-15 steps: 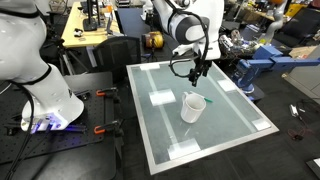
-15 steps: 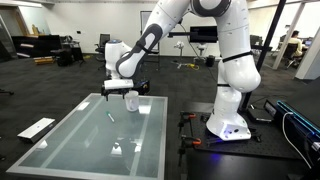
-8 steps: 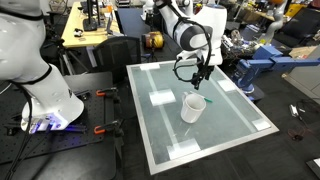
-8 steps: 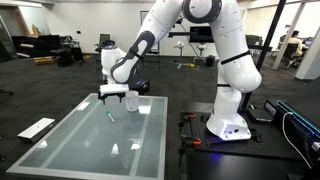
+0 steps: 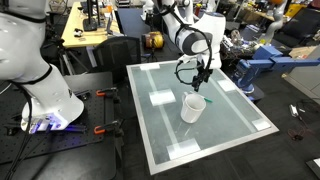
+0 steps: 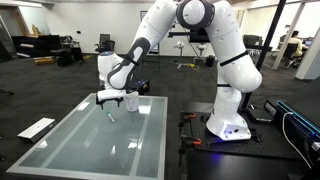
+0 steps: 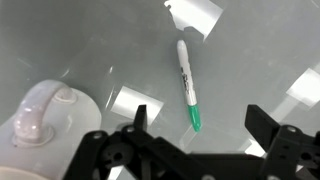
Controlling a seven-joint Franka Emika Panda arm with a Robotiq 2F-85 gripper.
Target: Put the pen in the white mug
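Note:
The pen (image 7: 187,80) lies flat on the glass table (image 7: 90,50); in the wrist view it has a white barrel and a green cap. It shows as a thin greenish stick in both exterior views (image 5: 213,100) (image 6: 110,116). The white mug (image 5: 193,107) stands upright on the table, next to the pen (image 6: 131,101), and sits at the lower left of the wrist view (image 7: 45,115). My gripper (image 7: 203,125) hovers above the pen with its fingers open and empty, the cap end between them (image 5: 203,76) (image 6: 112,100).
The glass-topped table (image 5: 160,135) has a pale frame and bright light reflections. The robot base (image 6: 228,120) stands beside it. Desks, chairs and lab clutter are further back.
My gripper has shifted sideways from near the mug to over the pen and dropped slightly. The pen and mug have not moved.

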